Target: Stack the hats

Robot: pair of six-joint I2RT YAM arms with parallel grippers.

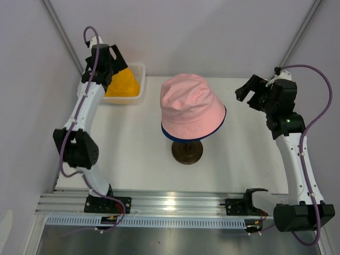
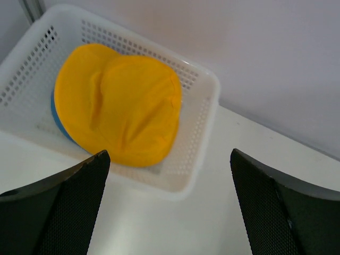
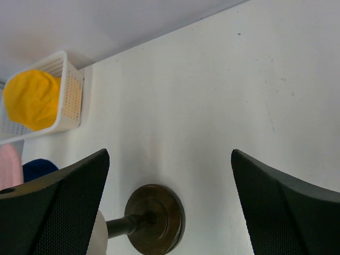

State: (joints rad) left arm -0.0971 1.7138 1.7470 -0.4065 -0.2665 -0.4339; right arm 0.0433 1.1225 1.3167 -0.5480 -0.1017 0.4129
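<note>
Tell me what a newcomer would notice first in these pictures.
The pink hat sits on a dark stand in the middle of the table, with a dark blue hat showing beneath its brim. In the far left corner a yellow-orange hat fills a white mesh basket, and a light blue hat peeks from under it. The left hand hangs open above that basket; the right hand, also open, is over the table's right side.

left gripper (image 2: 169, 154) jaws wide apart, empty; right gripper (image 3: 169, 152) same; arms stretched forward
</note>
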